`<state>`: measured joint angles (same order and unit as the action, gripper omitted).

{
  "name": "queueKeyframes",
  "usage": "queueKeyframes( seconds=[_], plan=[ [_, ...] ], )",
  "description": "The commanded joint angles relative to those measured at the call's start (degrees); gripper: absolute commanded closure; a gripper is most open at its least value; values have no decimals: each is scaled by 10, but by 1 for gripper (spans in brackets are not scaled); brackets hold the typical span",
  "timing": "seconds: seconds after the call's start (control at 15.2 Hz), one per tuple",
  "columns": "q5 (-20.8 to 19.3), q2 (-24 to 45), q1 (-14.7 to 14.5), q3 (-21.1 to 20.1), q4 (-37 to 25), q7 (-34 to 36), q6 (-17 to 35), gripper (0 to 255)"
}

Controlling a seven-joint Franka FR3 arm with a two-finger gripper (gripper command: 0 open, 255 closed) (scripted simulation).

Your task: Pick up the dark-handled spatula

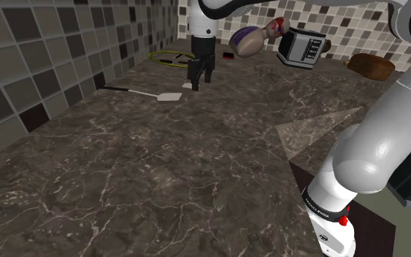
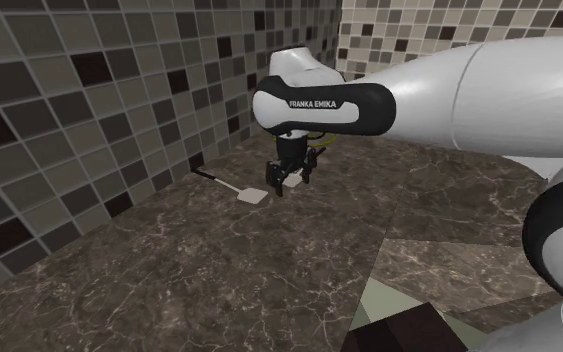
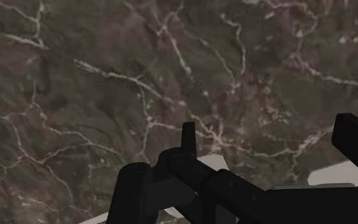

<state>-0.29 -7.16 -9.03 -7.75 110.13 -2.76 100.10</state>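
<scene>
The spatula lies flat on the dark marble counter close to the tiled wall. Its thin dark handle points toward the wall and its white blade points toward the arm. In the second exterior view the handle and blade lie just to the left of my gripper. My gripper hangs low over the counter, pointing down, a short way to the shoulder view's right of the blade. It is open and holds nothing. In the wrist view my gripper has veined marble and pale patches beyond it.
At the back of the counter are a yellow-green ring, a purple and beige vase on its side, a grey boxy appliance and a brown bowl. Tiled walls close off the left and rear. The arm's lower links rise at the right.
</scene>
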Motion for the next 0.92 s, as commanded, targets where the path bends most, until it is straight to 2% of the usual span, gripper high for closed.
queueKeyframes(
  seconds=[0.0, 0.46, 0.86],
  plan=[
    [-2, 36, -6, -7, -42, -10, 2, 0],
    [-16, 161, -35, -34, -198, -36, -3, 0],
    [-39, 281, -71, -55, -369, -56, -33, 0]
  ],
)
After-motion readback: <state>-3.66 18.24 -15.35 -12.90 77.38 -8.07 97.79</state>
